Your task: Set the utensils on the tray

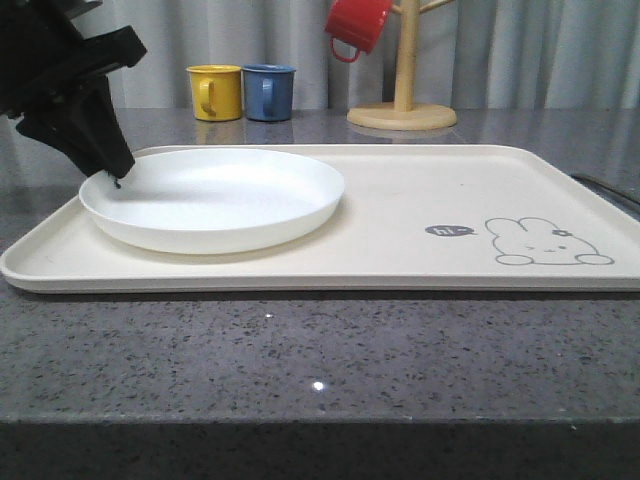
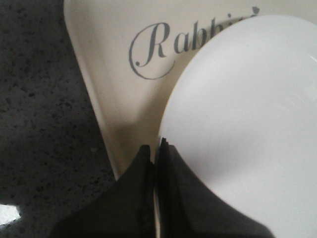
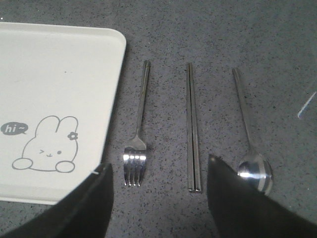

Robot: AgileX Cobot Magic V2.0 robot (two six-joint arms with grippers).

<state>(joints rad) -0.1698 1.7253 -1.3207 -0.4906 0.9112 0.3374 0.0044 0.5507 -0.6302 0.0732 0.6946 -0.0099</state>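
The cream tray [image 1: 400, 250] with the rabbit drawing lies across the grey table and carries a round white plate [image 1: 215, 195] on its left half. My left gripper [image 1: 117, 178] is at the plate's left rim, and in the left wrist view its fingers [image 2: 154, 148] are shut on the edge of the plate [image 2: 247, 124], above the tray [image 2: 109, 59]. The right wrist view shows the fork [image 3: 137, 134], the chopsticks [image 3: 193, 129] and the spoon [image 3: 250, 144] lying side by side on the table beside the tray's corner [image 3: 49, 74]. My right gripper [image 3: 158, 171] hangs open above them, holding nothing.
A yellow mug [image 1: 216, 92] and a blue mug [image 1: 268, 92] stand behind the tray. A red mug [image 1: 358, 25] hangs on a wooden mug tree [image 1: 405, 80]. Bare grey tabletop [image 1: 300, 370] lies in front of the tray.
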